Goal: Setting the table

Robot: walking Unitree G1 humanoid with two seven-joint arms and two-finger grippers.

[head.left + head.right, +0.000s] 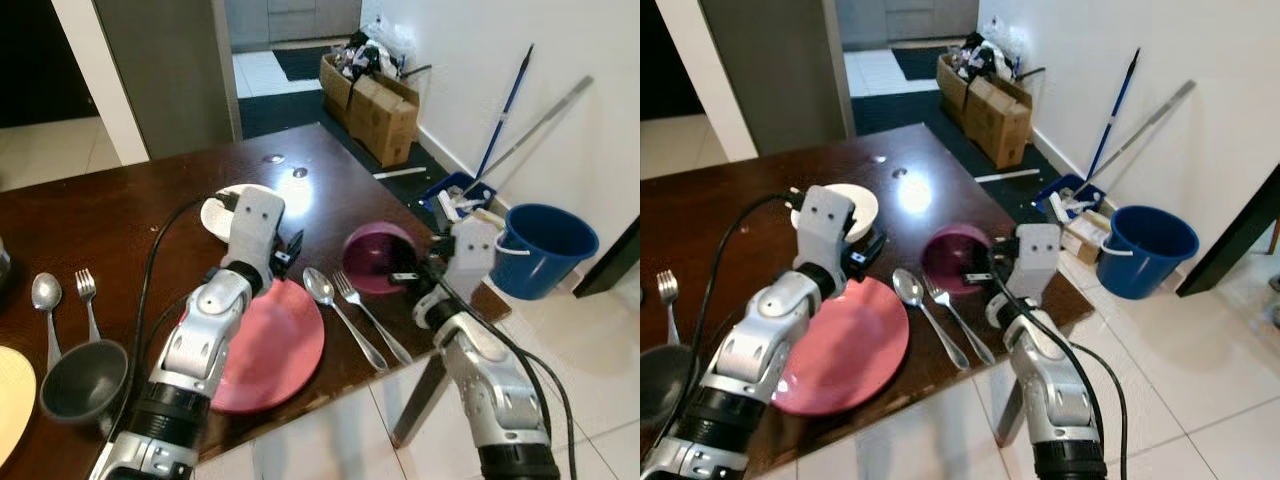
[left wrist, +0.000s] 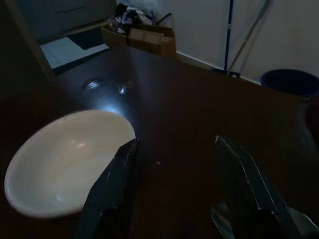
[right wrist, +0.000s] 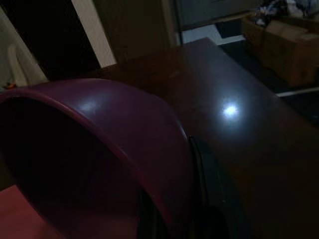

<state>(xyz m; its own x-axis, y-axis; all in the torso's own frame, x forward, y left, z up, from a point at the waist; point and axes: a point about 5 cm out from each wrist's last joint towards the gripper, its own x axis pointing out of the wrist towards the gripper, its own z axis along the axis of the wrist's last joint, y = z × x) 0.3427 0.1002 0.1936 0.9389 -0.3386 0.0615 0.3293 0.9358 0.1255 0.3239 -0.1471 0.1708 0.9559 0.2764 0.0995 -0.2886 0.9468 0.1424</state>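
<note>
Right gripper [image 1: 405,272] pinching purple bowl [image 1: 375,255] rim, left gripper [image 1: 288,250] hanging open and empty.

Bowl is held in the air above table near right edge, beside spoon [image 1: 320,288] and fork [image 1: 365,310], right of pink plate [image 1: 275,345]; one finger [image 3: 214,189] is sitting outside the wall, other inside. Left fingers [image 2: 112,189] are spreading wide over bare wood just beside white bowl [image 2: 65,159]. Risk: thin rim grip slipping, bowl tilting or falling off the close edge onto tiles; bumping cutlery out of line. Dark glossy wood table, white tile floor [image 1: 330,440], blue bucket [image 1: 545,245], mop [image 1: 505,105], boxes [image 1: 380,105] by wall.
</note>
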